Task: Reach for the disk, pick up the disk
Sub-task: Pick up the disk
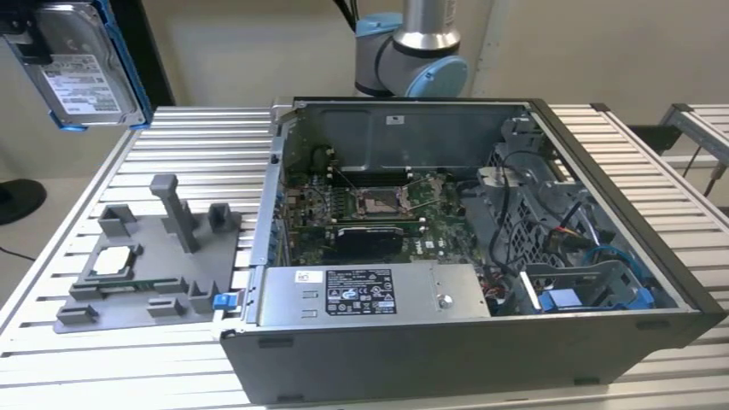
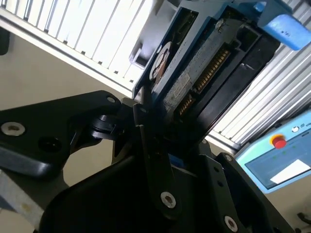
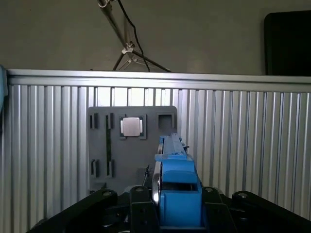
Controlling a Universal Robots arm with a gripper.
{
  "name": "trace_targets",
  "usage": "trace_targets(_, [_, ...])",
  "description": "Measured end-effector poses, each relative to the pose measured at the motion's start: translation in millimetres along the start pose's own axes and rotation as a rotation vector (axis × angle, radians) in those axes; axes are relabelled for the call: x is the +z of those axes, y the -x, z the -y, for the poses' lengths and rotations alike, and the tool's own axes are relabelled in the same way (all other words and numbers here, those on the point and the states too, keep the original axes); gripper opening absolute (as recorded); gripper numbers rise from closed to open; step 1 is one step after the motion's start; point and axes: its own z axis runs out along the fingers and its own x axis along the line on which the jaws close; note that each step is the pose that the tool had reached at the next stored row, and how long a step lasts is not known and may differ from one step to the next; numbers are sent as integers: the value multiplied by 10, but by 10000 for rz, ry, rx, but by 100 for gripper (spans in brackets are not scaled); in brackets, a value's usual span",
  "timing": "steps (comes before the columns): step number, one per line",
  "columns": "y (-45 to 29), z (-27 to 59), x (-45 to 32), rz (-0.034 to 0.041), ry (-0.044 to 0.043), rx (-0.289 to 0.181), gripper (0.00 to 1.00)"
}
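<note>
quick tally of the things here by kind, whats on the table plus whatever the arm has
disk: 1, held up in the gripper
small square chip: 1, sitting in the grey tray
grey tray: 1
open computer case: 1
green memory stick: 1, in the grey tray
total: 5

Even, diffuse indoor light; bench [image 1: 183,145] bright, soft shadow inside the open computer case [image 1: 399,137]. Second wrist view: bench slats glare pale, the disk [image 2: 194,73] soft, close to the lens.
</note>
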Motion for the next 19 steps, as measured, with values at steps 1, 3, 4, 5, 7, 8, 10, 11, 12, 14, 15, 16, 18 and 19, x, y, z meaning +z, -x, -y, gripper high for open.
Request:
trace_targets(1, [0,41,-1,0,4,0,0])
trace_targets(3, [-1,120,-5,0,13,1,0])
trace_targets(4, [-2,162,-6,0,16,0,0])
trace_targets(5, [-2,199,-7,0,19,0,0])
trace_targets(7, [-3,285,-10,0,28,0,0])
trace_targets(8, [-3,325,-12,0,32,0,0])
trace_targets(10, [-4,403,-15,1,47,1,0])
trace_targets(11, [-4,435,-19,1,62,0,0])
trace_targets(12, [-4,464,-26,1,79,0,0])
trace_targets(14, [-5,501,-51,0,99,1,0])
trace_targets(15, [-5,521,-71,0,106,0,0])
trace_targets(16, [-5,542,-93,1,113,1,0])
trace_targets(18, [-5,580,-131,2,124,0,0])
trace_targets(19, [-6,601,-143,2,130,-1,0])
